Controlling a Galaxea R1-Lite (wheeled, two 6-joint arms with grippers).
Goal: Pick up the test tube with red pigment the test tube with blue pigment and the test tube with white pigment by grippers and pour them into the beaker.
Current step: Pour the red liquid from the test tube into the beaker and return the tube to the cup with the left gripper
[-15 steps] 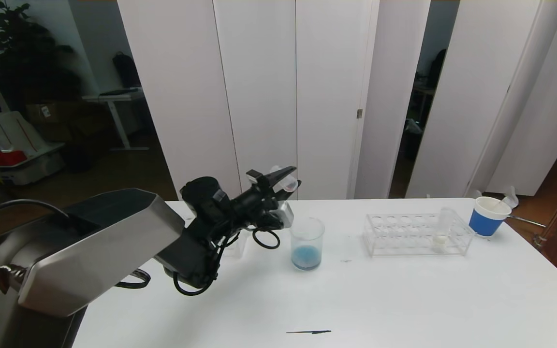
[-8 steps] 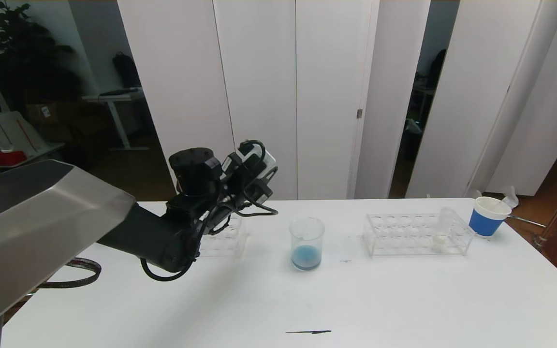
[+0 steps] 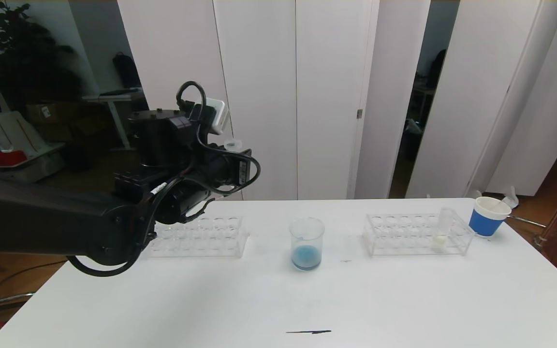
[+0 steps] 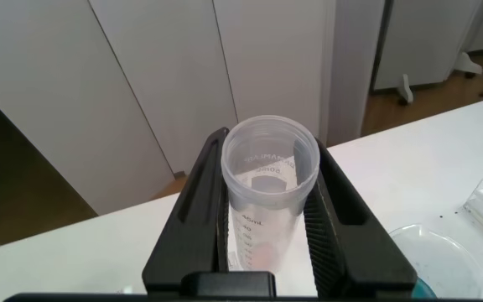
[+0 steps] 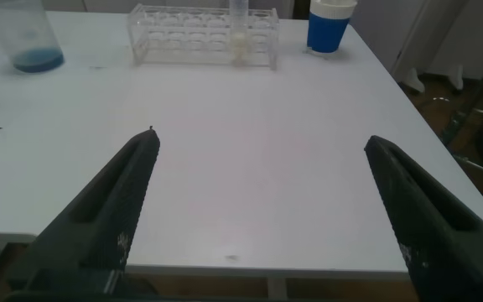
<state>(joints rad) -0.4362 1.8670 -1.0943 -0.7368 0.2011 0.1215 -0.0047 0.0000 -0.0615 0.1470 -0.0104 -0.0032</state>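
Observation:
My left gripper [image 3: 234, 153] is raised above the left rack [image 3: 201, 237], shut on a clear graduated test tube [image 4: 267, 180] held mouth up. A faint reddish tint shows low inside it; which pigment it carried I cannot tell. The beaker [image 3: 306, 243] stands mid-table with blue pigment at its bottom, to the right of and below that gripper. The test tube with white pigment [image 3: 441, 232] stands in the right rack [image 3: 404, 235]. No tube holding red or blue pigment shows elsewhere. My right gripper [image 5: 262, 147] hangs open over the table's near edge, out of the head view.
A blue paper cup [image 3: 487, 216] stands at the far right corner, beyond the right rack. A thin dark sliver [image 3: 308, 332] lies near the front edge. White panels stand behind the table. The right wrist view also shows the beaker [image 5: 28, 33] and the cup [image 5: 329, 25] far off.
The left arm has swung up and to the left, away from the beaker. The tube it holds has turned from tilted toward the beaker to mouth up. The right gripper has not moved.

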